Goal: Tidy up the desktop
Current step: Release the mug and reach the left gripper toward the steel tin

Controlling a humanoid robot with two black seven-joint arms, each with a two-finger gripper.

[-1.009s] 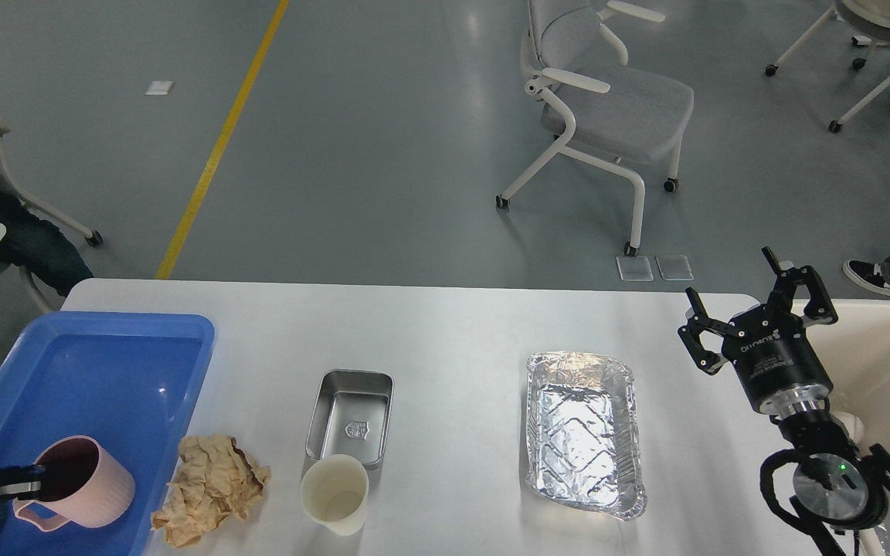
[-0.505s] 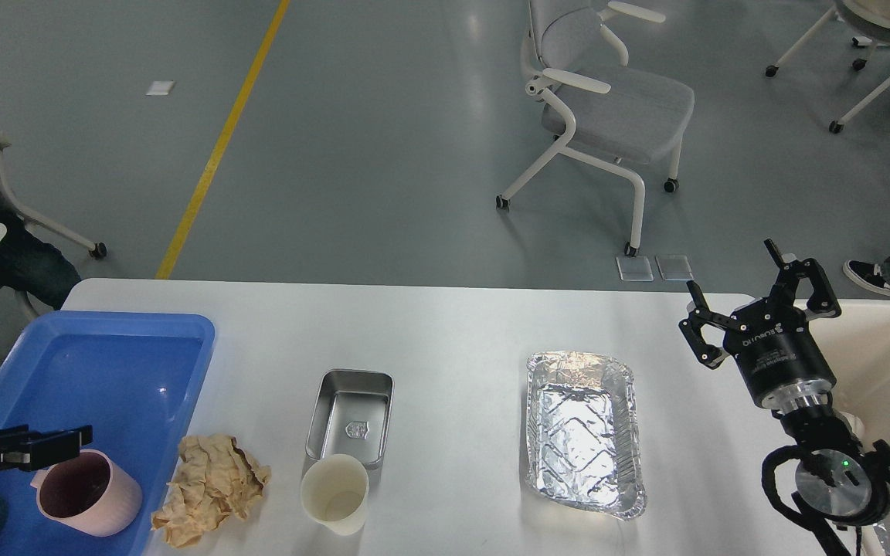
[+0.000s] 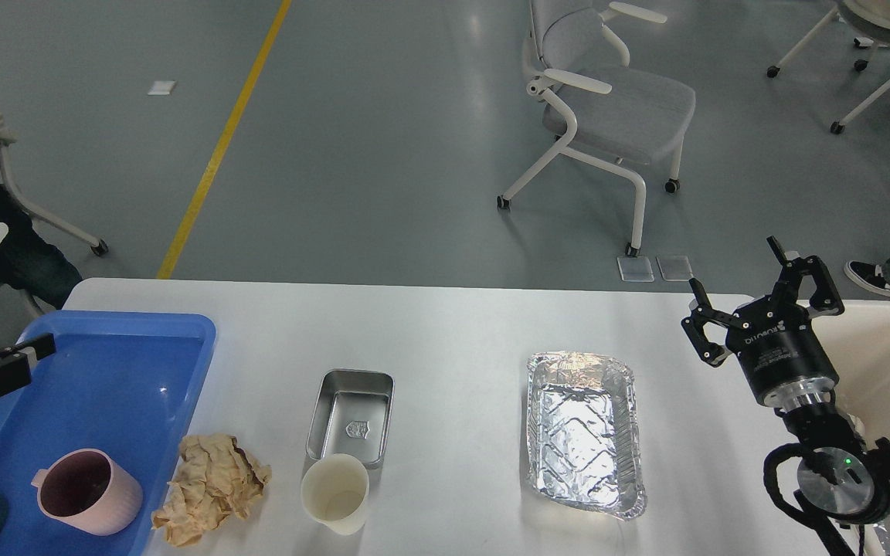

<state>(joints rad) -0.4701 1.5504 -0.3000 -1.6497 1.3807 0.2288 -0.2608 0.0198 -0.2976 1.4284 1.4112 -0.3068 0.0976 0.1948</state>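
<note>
The white desktop (image 3: 445,340) carries a crumpled brown paper wad (image 3: 209,486), a small steel box (image 3: 350,417), a white paper cup (image 3: 334,493) and a foil tray (image 3: 584,432). A pink mug (image 3: 86,490) stands upright in the blue plastic tray (image 3: 128,340) at the left. My left gripper (image 3: 8,344) is open and empty, raised over the tray's far left edge, well clear of the mug. My right gripper (image 3: 754,286) is open and empty, held above the table's right end, right of the foil tray.
A cream-coloured bin (image 3: 889,363) stands just off the table's right end, beside my right arm. A grey chair (image 3: 607,100) stands on the floor beyond the table. A person's legs show at the far left.
My left gripper has let go of the pink mug, opened, and lifted up and away towards the tray's far left. The mug now stands free in the tray. The right gripper barely moved.
</note>
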